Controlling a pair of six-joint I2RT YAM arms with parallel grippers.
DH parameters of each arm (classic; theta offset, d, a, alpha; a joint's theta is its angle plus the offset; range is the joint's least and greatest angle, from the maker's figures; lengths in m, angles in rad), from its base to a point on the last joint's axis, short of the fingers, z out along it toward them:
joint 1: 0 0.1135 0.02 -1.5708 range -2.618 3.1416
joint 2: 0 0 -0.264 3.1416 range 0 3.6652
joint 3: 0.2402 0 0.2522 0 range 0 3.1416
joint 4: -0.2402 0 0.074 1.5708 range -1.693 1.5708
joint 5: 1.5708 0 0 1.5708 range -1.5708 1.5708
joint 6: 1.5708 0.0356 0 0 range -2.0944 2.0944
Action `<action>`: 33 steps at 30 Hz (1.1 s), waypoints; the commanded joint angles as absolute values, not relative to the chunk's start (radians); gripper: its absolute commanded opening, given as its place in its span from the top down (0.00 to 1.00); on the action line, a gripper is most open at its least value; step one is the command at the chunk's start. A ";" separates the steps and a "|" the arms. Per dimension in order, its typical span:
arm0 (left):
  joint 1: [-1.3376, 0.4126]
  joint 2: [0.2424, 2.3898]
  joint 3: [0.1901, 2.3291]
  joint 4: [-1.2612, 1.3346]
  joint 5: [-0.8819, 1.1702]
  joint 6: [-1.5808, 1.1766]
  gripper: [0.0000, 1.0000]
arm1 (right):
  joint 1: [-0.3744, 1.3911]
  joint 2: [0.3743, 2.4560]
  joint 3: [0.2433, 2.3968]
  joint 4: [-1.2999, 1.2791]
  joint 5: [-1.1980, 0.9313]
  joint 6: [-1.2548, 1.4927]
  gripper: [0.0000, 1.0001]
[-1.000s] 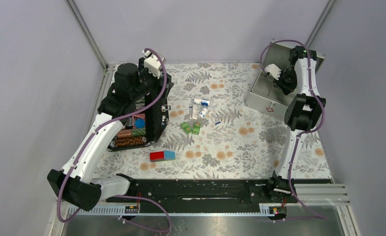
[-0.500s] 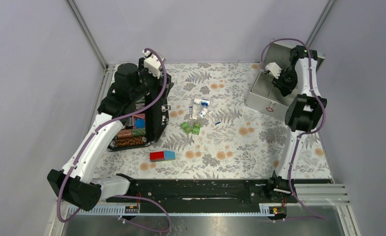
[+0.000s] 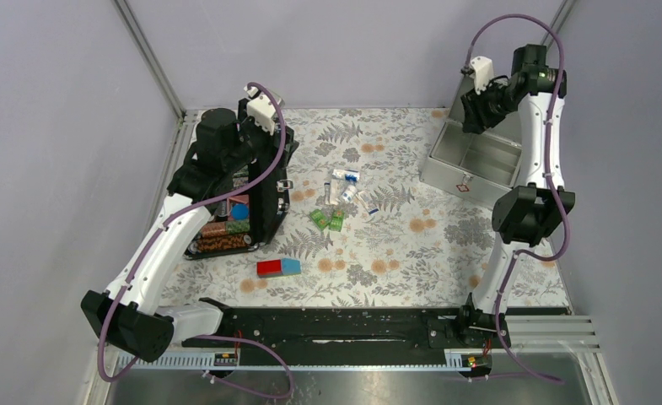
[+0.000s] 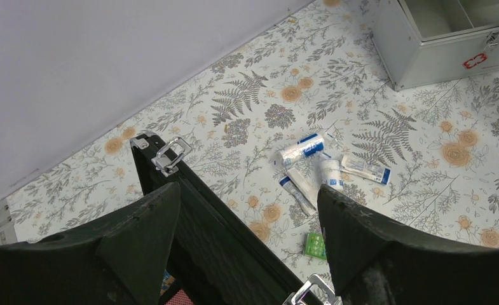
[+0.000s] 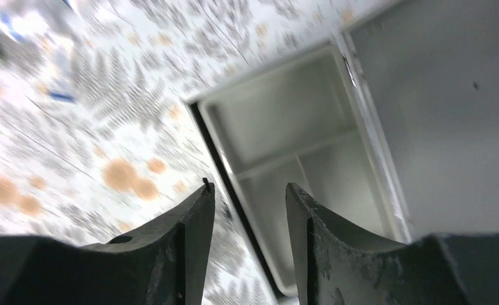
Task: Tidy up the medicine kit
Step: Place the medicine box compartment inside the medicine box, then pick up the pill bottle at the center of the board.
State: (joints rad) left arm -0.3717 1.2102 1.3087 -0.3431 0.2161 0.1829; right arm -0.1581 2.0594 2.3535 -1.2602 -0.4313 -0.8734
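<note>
The medicine kit (image 3: 445,173) stands open at the upper right of the top view. I judge the step is fetching loose items for it: best take only 1 tube (image 3: 341,192) from those in the centre, gripped across its narrow side. The right gripper (image 5: 248,187) hangs high over the kit, arm stretched up, jaws apart and empty. The left gripper (image 4: 246,190), jaws wide apart, hovers above the black case (image 3: 243,211).

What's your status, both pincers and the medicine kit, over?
Left pincer open, empty, over black case. Right pincer open, empty, above medicine kit. Lid up, visible compartments bare; tubes and green packets loose mid-table. Nothing blocking the kit.
</note>
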 commanded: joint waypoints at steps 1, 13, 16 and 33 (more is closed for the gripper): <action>-0.366 1.185 1.320 -0.313 0.245 0.182 0.22 | -0.118 2.032 2.361 -1.112 -0.666 -0.446 0.47; -0.365 1.137 1.273 -0.342 0.227 0.233 0.21 | 0.263 2.132 2.218 -1.113 -0.457 -0.380 0.51; -0.361 1.127 1.266 -0.348 0.224 0.238 0.21 | 0.322 2.185 2.237 -1.091 -0.381 -0.327 0.52; -0.354 1.133 1.301 -0.380 0.230 0.240 0.21 | 0.480 2.441 2.362 -1.039 -0.303 -0.866 0.48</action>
State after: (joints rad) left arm -0.3607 1.1507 1.2667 -0.3977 0.2234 0.2359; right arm 0.4431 2.4290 2.3695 -1.0904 -0.3599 -0.7036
